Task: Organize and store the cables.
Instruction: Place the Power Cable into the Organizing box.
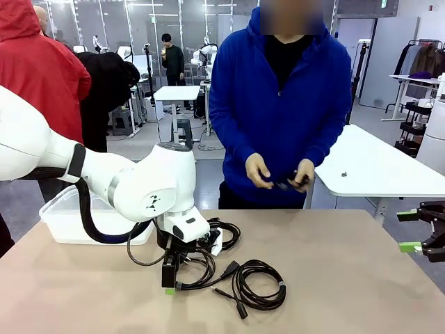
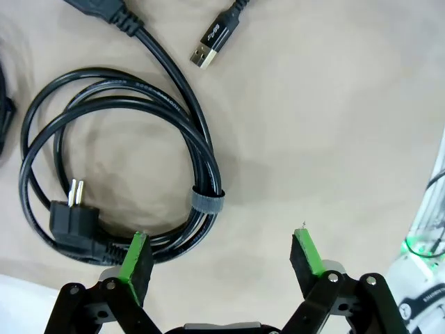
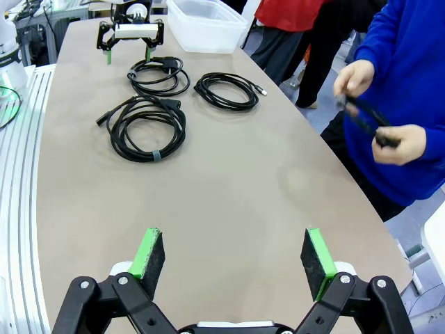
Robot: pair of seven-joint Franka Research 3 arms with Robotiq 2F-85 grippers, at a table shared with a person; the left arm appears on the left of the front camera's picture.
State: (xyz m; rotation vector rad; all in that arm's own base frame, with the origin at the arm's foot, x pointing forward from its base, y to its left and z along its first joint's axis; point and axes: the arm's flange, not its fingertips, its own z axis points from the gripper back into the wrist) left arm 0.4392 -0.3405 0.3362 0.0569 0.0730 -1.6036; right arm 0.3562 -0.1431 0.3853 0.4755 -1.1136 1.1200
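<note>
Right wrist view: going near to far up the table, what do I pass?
right tool → strapped cable coil → far cable coil → left tool, open over the table's far end

Three black cables [image 2: 208, 167] are laid coiled and close together on the table [image 1: 361, 278]; two are bound with grey straps [image 2: 207, 202].

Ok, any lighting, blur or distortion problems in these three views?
Front view: even light, soft shadows under the cables, no harsh glare. Left wrist view: sharp, the plug and its prongs crisp. Right wrist view: wide-angle bend along the table edge; the person's hands look slightly smeared.
</note>
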